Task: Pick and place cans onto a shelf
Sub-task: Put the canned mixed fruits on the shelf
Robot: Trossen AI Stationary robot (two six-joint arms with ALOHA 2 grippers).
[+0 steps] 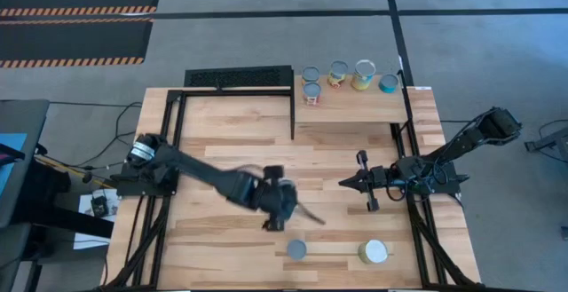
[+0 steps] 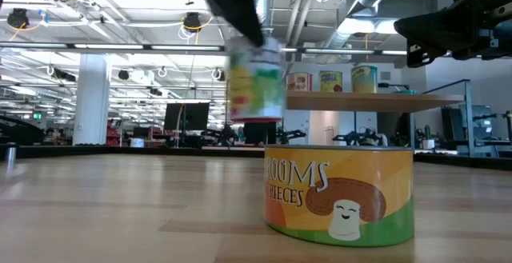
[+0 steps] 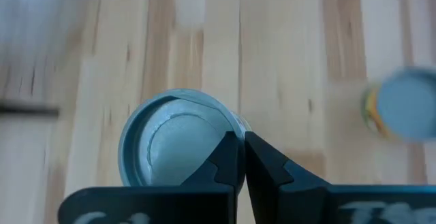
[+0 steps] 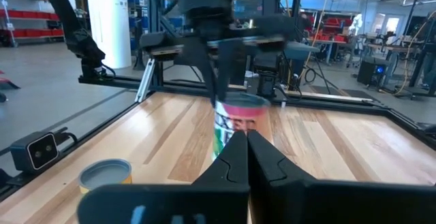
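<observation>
My left gripper (image 1: pixel 282 201) is over the middle of the table, shut on a can with a green and yellow label (image 2: pixel 256 79), which also shows in the right wrist view (image 4: pixel 240 123). My right gripper (image 1: pixel 344 184) is shut and empty, level above the table to the right of it, pointing at it. Several cans (image 1: pixel 337 73) stand upright on the light wood shelf (image 1: pixel 355 106) at the far right. Two more cans (image 1: pixel 295 250) (image 1: pixel 374 251) stand on the table near its front edge. My left gripper has the can by the rim of its top (image 3: pixel 230 125), at one side of the can. The fingers (image 3: pixel 228 159) stand almost together there and come from above, pointing down. The can hangs upright below them, clear of the table. Whether one finger is inside the rim, I cannot tell.
A black perforated rack (image 1: pixel 240 79) stands at the far edge, left of the shelf. A can with a mushroom label (image 2: pixel 340 191) stands close to the low camera. Black frame bars run along the table's left and right sides.
</observation>
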